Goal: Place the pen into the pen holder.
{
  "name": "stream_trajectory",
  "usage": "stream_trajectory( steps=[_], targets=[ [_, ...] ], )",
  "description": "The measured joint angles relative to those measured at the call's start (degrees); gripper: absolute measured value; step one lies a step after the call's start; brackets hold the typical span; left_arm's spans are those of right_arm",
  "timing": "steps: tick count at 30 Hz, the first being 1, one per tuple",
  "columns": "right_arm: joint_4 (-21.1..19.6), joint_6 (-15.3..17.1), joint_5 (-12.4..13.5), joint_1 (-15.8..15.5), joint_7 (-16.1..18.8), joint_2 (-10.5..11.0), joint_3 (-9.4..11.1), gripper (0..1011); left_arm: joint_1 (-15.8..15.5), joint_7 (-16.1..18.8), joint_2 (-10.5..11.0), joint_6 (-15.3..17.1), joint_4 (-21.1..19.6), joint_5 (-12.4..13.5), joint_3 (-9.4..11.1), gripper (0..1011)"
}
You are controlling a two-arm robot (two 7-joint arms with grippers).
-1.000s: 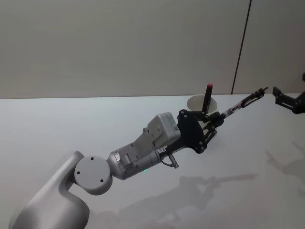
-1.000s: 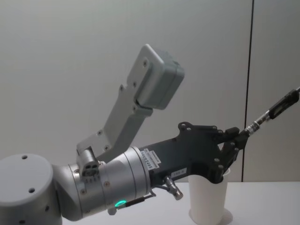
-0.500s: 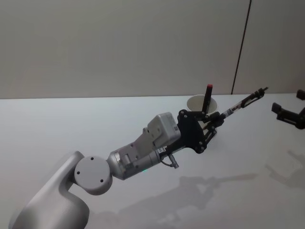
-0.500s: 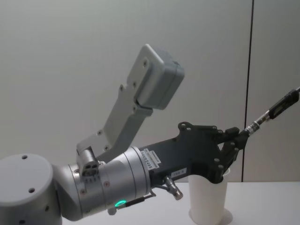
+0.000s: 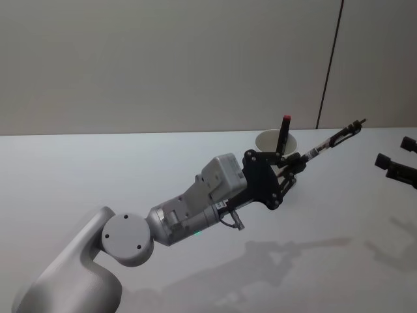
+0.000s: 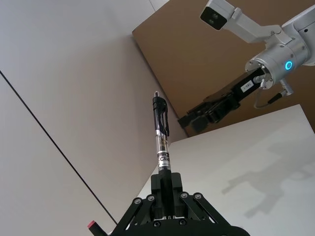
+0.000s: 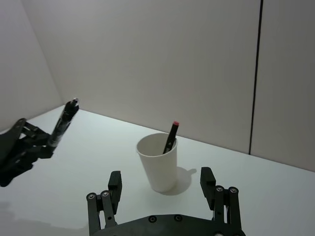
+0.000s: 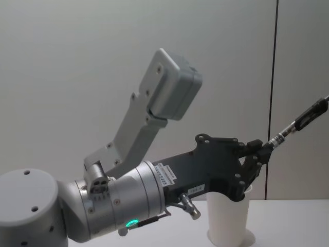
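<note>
More space between right gripper (image 5: pixel 390 150) and pen (image 5: pixel 330 139)

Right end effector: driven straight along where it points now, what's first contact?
Probably the pen holder, centred ahead of the open right end effector, a red-capped marker already inside; gap unclear. Left end effector, holding the pen, is off to one side.

Left hand (image 6: pixel 165 192) is seen clamped on the pen (image 6: pixel 160 132) at its barrel end. The pen is held straight out from the fingers, tip at 12 o'clock. The right hand (image 6: pixel 203 113) is noted farther off, at about 2 o'clock from the pen's middle, over the white bench (image 6: pixel 236 162). A red-tipped marker end (image 6: pixel 93 226) is seen at 8 o'clock from the left hand.
</note>
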Motion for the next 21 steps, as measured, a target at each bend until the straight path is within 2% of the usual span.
stream_trajectory(
  steps=[5,12,21],
  targets=[
    [1.4,0.8,3.8,0.0,4.1,0.7,0.4,1001,0.0,0.0,0.0,0.0,0.0,0.0,0.0,129],
    [3.1,2.1,7.7,0.2,7.9,1.3,0.5,1001,0.0,0.0,0.0,0.0,0.0,0.0,0.0,129],
    [4.9,4.5,12.2,0.6,11.2,1.6,0.0,1001,0.0,0.0,0.0,0.0,0.0,0.0,0.0,129]
  ],
)
